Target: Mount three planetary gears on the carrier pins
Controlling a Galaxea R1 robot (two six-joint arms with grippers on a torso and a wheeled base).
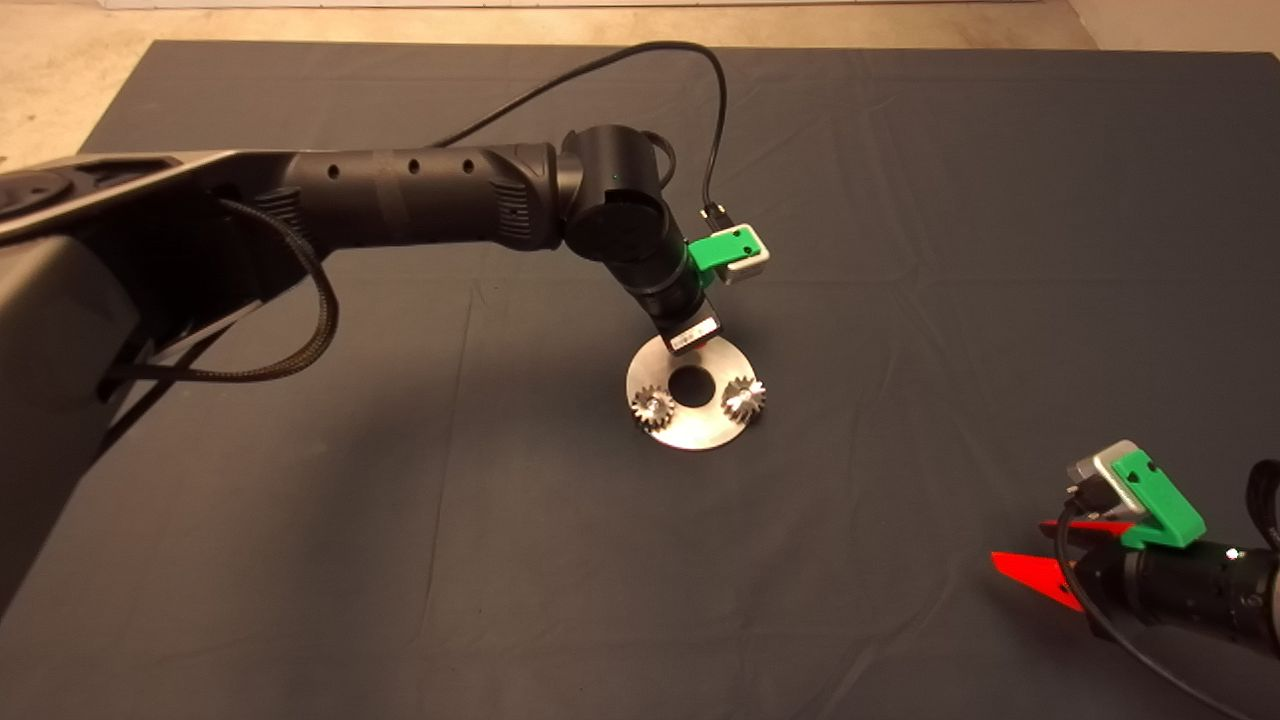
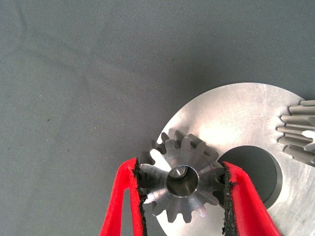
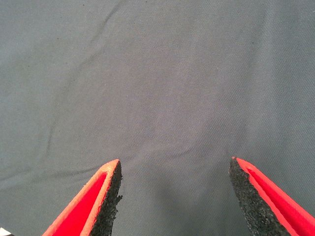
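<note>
Your left claw (image 2: 183, 196) grips the third small shiny steel gear (image 2: 183, 179), its bore centred over the short silver pin (image 2: 177, 172); the right claw (image 3: 174, 196) idles released.

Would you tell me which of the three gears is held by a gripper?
The gear between the left gripper fingers, at the plate's far edge; the other two sit free.

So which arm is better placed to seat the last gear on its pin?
Left. The left gripper is shut on the third gear, over the plate, its pin showing through the hole. The right gripper waits open at the mat's edge.
</note>
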